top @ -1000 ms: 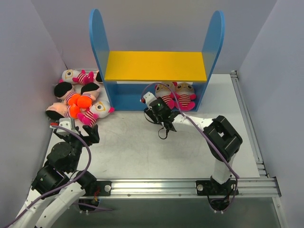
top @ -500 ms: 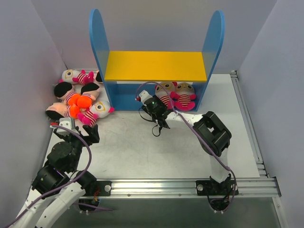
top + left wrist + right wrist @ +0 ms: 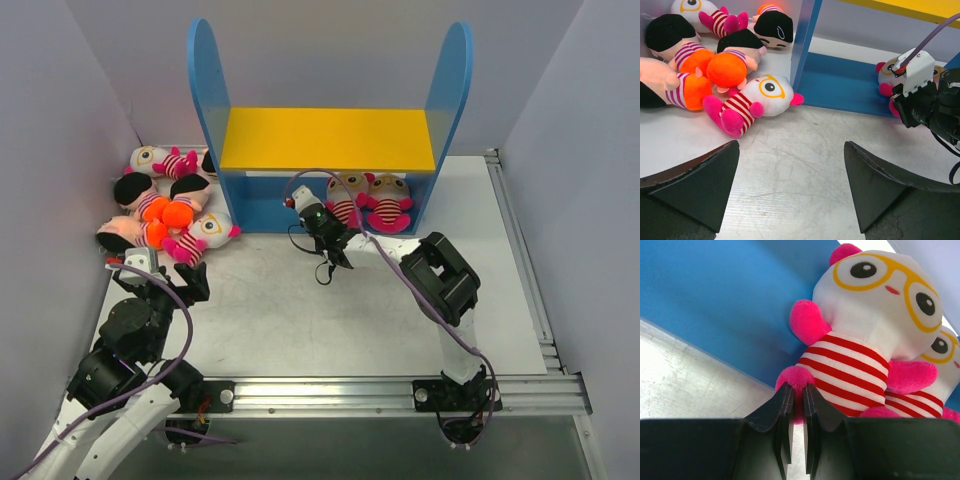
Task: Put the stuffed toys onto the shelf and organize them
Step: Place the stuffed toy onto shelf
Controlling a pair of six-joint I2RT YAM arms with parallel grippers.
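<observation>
The shelf (image 3: 205,80), blue with a yellow upper board, stands upright. Two striped toys sit side by side on its base. One (image 3: 865,315) is straight ahead of the nearly closed jaws of the right gripper (image 3: 797,390), its pink foot at their tips. The other (image 3: 935,370) touches it on the right. Six more toys (image 3: 757,97) lie in a heap ahead and to the left of the wide-apart jaws of the left gripper (image 3: 791,150).

Two toys (image 3: 368,203) sit side by side in the shelf (image 3: 208,90) — a heap (image 3: 165,205), perhaps six, lies to its left.

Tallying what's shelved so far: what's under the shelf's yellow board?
Two striped toys side by side on the blue base, right end. The yellow board hides anything farther back.
</observation>
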